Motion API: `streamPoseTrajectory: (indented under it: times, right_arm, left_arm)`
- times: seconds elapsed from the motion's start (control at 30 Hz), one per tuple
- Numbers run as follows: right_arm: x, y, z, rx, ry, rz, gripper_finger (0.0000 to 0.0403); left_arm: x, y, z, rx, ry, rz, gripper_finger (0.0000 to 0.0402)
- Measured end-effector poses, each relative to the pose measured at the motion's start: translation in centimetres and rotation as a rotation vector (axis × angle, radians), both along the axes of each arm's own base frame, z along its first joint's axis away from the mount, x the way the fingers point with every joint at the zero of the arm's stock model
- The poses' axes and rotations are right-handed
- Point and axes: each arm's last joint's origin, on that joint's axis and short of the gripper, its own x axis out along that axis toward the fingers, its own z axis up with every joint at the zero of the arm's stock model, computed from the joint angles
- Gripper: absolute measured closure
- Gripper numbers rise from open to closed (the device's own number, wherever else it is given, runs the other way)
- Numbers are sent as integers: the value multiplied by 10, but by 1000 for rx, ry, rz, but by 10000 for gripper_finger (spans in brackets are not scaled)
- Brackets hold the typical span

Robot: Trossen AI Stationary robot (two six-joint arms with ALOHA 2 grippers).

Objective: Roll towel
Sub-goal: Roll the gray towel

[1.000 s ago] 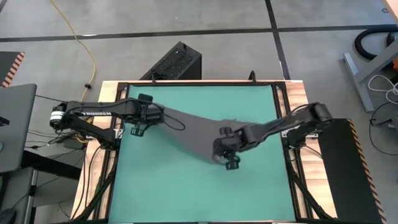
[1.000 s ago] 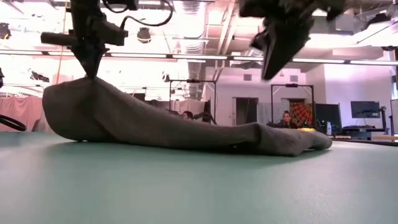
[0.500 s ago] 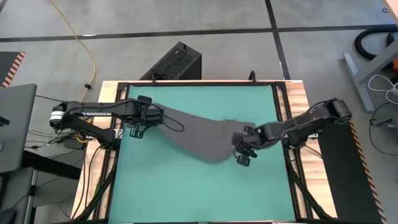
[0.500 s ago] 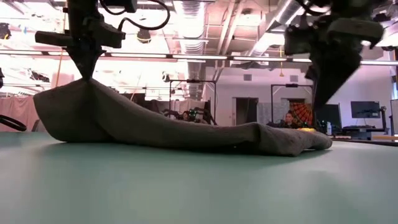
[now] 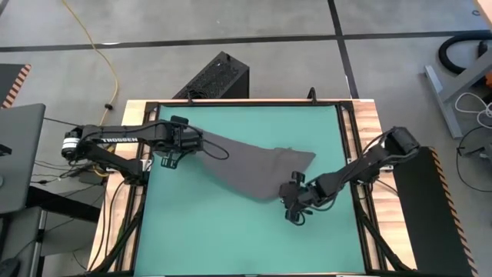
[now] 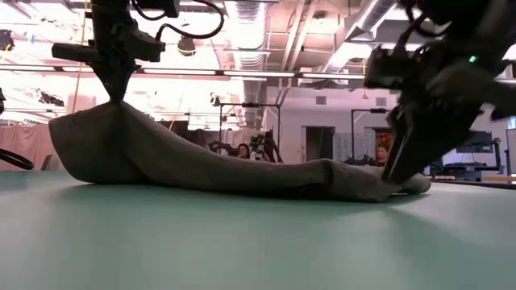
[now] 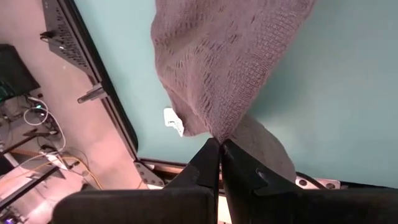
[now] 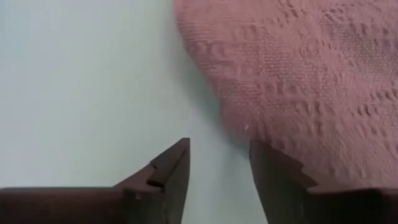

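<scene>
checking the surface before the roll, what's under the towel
The towel lies on the green mat, one corner pinched up by the left gripper. The right gripper hangs open at its near edge. Anything beneath the cloth is hidden.

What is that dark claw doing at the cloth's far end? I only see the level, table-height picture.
Observer: The left gripper has its fingers shut on a corner of the towel, holding it up off the green mat.
Operator: And the other claw, coming down on my right?
Observer: That is the right gripper. Its fingers stand apart, empty, just off the towel's edge.
Operator: Is the cloth rolled?
Observer: No. From above it lies as a loose, stretched sheet, not a roll.
</scene>
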Motion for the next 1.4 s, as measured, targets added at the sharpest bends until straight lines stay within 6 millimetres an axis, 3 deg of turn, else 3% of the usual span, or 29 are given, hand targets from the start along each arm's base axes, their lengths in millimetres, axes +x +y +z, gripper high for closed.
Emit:
streamPoseTrajectory:
  times: [0.27, 0.37, 0.47, 0.5, 0.57, 0.73, 0.87, 1.03, 1.2, 1.4]
  right_arm:
    - [29, -3, -21, -142, -34, -113, 188]
    - [36, -6, -23, -168, 20, -100, 234]
    - [37, -8, -12, -193, 103, -42, 327]
    - [35, -9, -5, -211, 139, -18, 361]
    - [32, -11, 20, -235, 173, 7, 383]
    - [14, -22, 101, -258, 253, 80, 384]
    - [-7, -32, 169, -170, 220, 194, 386]
    - [-33, -55, 217, -140, 169, 200, 385]
    - [-40, -78, 223, -179, 174, 236, 385]
    - [0, -114, 179, -197, 155, 219, 376]
  left_arm:
    - [0, 0, 0, -5, -4, -3, 401]
    - [2, 0, 5, -4, -22, -3, 401]
    - [5, 1, 22, 5, -80, -4, 401]
    - [7, 1, 30, 10, -108, -8, 401]
    - [9, 1, 49, 20, -167, -18, 401]
    - [9, 1, 104, 43, -357, -52, 401]
    - [3, -1, 144, 32, -512, -80, 401]
    - [-6, -4, 172, 25, -624, -95, 401]
    - [-7, -4, 172, 4, -615, -96, 401]
    - [3, -2, 164, -7, -566, -84, 401]
